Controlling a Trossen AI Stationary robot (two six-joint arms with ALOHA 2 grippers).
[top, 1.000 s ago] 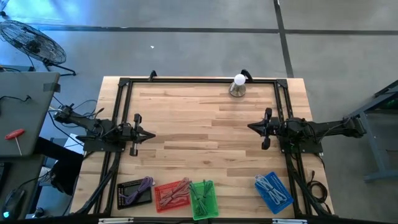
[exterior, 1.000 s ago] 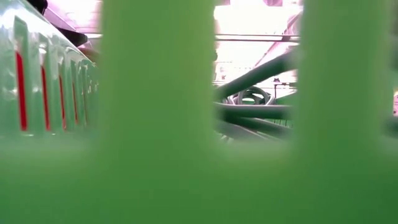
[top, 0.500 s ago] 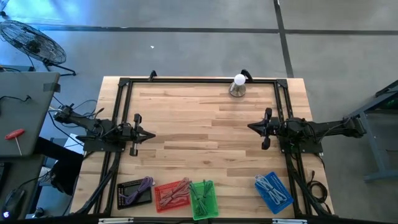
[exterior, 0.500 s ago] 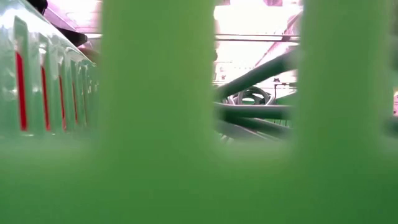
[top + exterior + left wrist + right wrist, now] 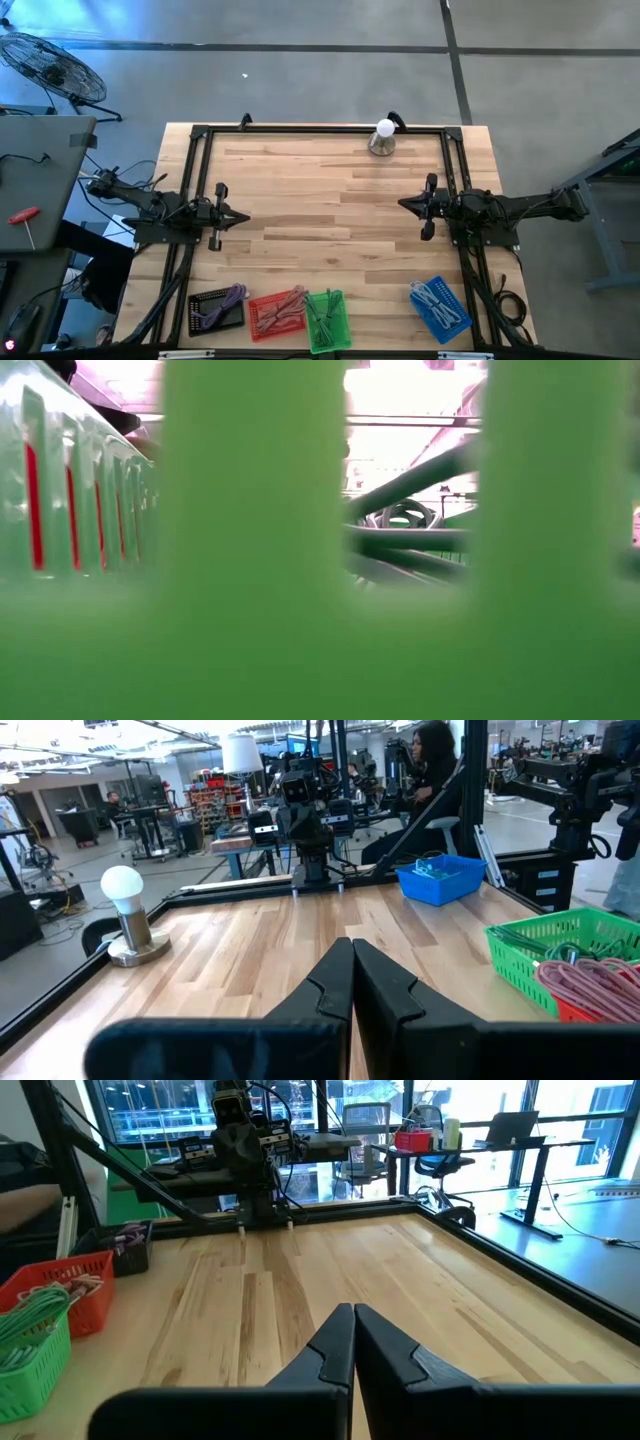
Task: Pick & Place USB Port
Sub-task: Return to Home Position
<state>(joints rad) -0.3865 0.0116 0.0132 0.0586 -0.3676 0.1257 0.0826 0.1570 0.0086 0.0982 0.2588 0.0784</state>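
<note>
The low view is almost wholly blocked by the green bin (image 5: 250, 540), whose bars are blurred against the lens. Through the gaps only slivers of the red bin (image 5: 30, 500) at 9 o'clock and a few looped cables (image 5: 405, 515) toward 3 o'clock can be glimpsed. From above, the cables heaped in the bins at the 6 o'clock edge of the tabletop (image 5: 330, 200) are too small to be counted or told apart. In both wrist views the green bin and red bin are cut off by the frame.
</note>
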